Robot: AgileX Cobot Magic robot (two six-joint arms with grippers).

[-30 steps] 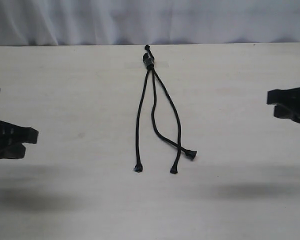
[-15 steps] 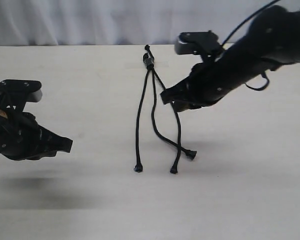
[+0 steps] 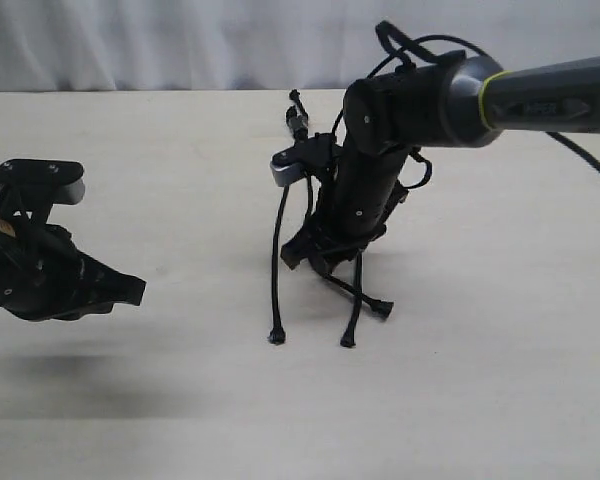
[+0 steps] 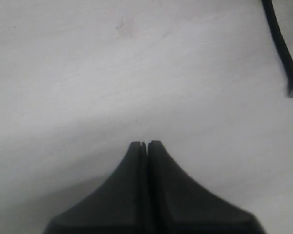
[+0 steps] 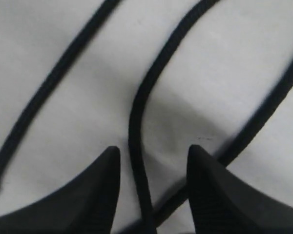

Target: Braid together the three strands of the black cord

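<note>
The black cord lies long on the table, with its knot at 12 o'clock. Its three strands run toward 6 o'clock. The right gripper is over them, fingers apart on each side of the middle strand. The left gripper sits at 9 o'clock, fingers pressed together and holding nothing.

Soft even light, faint shadows, blurry wrist close-ups.

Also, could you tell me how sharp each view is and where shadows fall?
Exterior view: a soft shadow on the table under the left arm. Left wrist view: left gripper blurred. Right wrist view: three strands and right gripper blurred.
</note>
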